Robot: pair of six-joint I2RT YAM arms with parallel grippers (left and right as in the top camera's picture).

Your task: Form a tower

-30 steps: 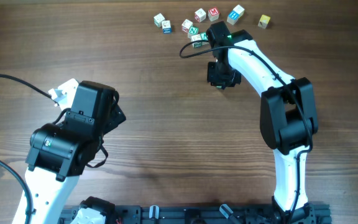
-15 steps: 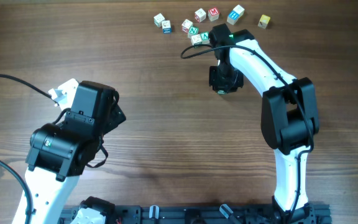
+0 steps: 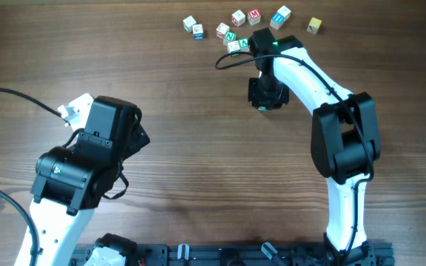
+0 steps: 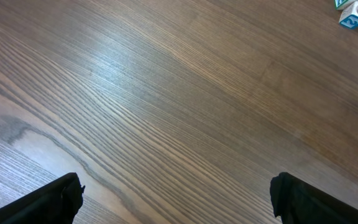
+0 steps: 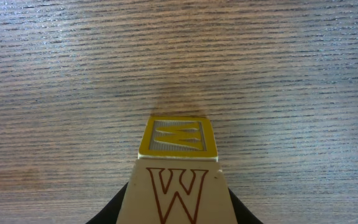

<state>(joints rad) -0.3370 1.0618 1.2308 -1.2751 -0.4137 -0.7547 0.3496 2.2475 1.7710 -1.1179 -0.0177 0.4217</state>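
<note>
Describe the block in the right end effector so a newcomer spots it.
On the wooden table, find the letter blocks clustered at the far edge, then the right end effector just nearer. Its block, clamped apart from them, shows a red W and a yellow-framed face.

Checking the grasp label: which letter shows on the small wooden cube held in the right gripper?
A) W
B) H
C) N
A: the right wrist view shows a red W and a yellow-framed W on the small wooden cube clamped by the right gripper.
</note>
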